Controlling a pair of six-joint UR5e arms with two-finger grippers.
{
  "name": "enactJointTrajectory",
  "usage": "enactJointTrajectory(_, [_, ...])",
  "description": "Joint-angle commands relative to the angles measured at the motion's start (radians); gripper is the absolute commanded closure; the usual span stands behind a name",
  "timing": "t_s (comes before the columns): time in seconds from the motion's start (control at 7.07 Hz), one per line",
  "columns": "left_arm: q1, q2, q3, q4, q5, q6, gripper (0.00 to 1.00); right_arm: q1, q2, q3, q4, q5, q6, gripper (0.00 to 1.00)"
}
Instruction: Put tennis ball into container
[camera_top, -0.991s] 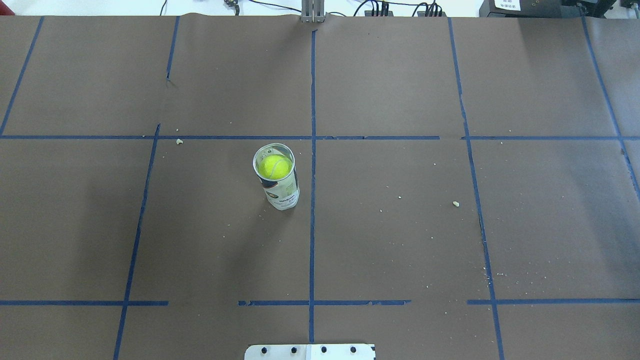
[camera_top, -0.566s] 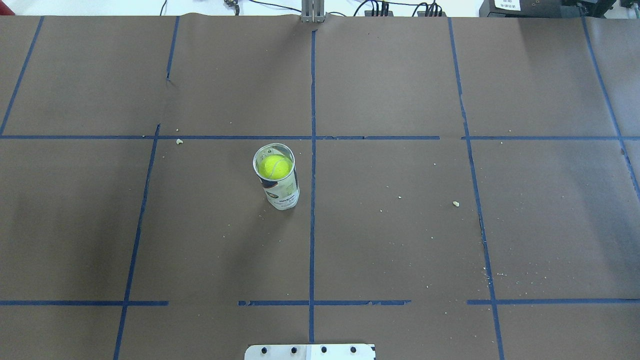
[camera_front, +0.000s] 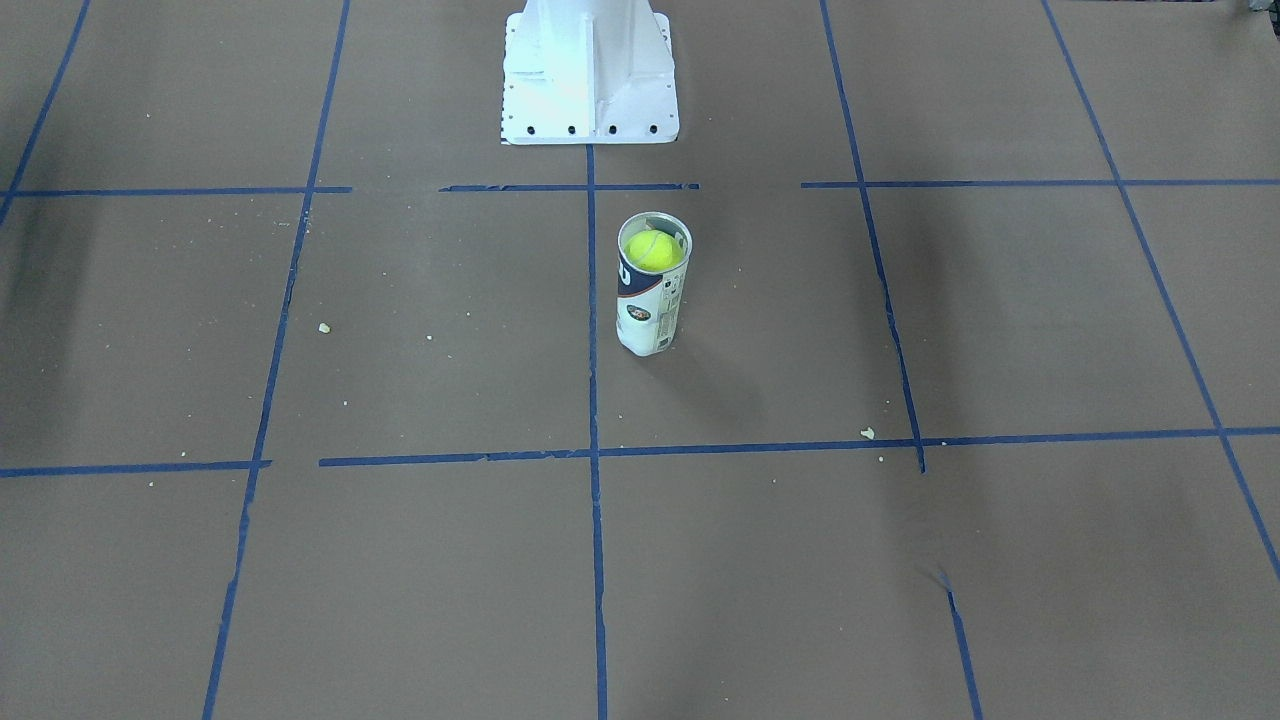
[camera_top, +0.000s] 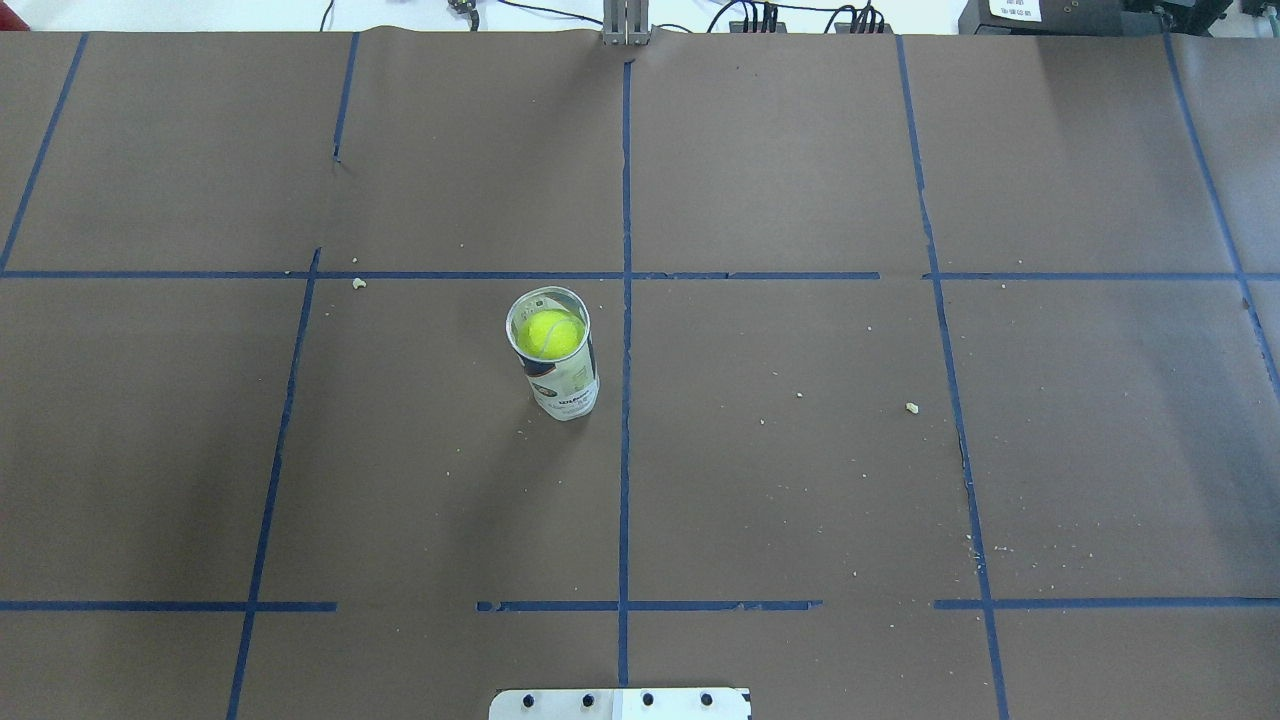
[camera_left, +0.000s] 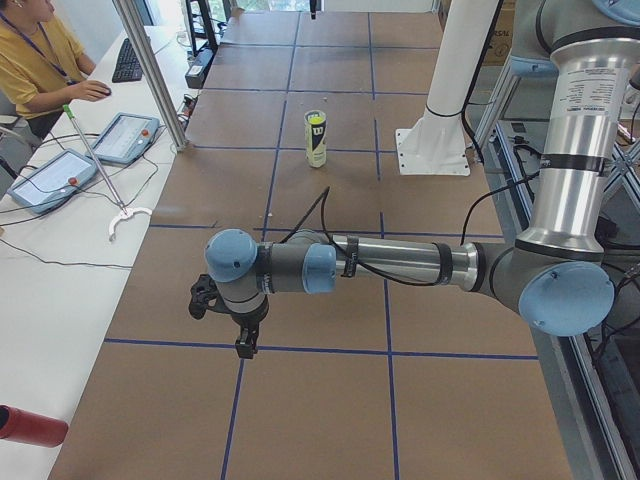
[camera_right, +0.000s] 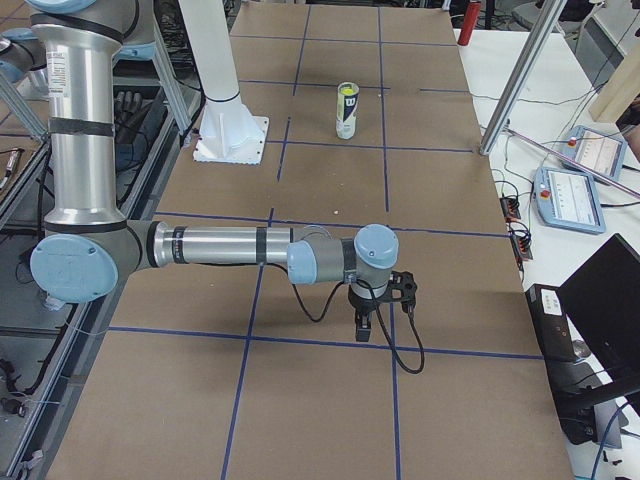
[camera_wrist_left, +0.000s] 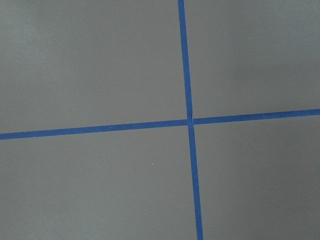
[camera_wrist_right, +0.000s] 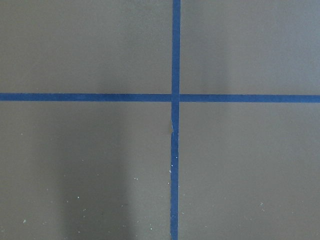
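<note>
The clear container (camera_top: 566, 386) stands upright near the table's middle, just left of the centre tape line. The yellow-green tennis ball (camera_top: 548, 333) rests inside it near the silvery rim. The front-facing view also shows the container (camera_front: 648, 318) and the ball (camera_front: 653, 250) in it. Neither arm shows in the overhead or front-facing view. My left gripper (camera_left: 243, 342) hangs high over the paper at the table's left end, far from the container (camera_left: 316, 142). My right gripper (camera_right: 365, 326) hangs over the right end. I cannot tell whether either is open or shut. Both wrist views show only brown paper and blue tape.
The white pedestal (camera_front: 588, 75) stands at the robot's edge of the table. Small crumbs (camera_top: 911, 407) lie on the brown paper. A metal post (camera_left: 150, 70) and teach pendants (camera_left: 124, 136) stand along the far side, where an operator (camera_left: 35, 60) sits.
</note>
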Motion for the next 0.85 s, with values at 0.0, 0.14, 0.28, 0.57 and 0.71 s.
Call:
enactJointTrajectory(0.0, [0.002,0.001,0.004,-0.041,-0.003,0.002,0.00,0.000,0.000,0.000,0.000,0.000,0.000,0.00])
enactJointTrajectory(0.14, [0.002,0.010,0.012,-0.040,-0.003,0.005,0.00,0.000,0.000,0.000,0.000,0.000,0.000,0.00])
enactJointTrajectory(0.28, [0.002,0.012,0.032,-0.041,-0.003,0.005,0.00,0.000,0.000,0.000,0.000,0.000,0.000,0.00])
enactJointTrajectory(0.57, [0.001,0.013,0.038,-0.032,0.000,0.002,0.00,0.000,0.000,0.000,0.000,0.000,0.000,0.00])
enactJointTrajectory(0.71, [0.002,0.013,0.036,0.006,0.000,0.002,0.00,0.000,0.000,0.000,0.000,0.000,0.000,0.00])
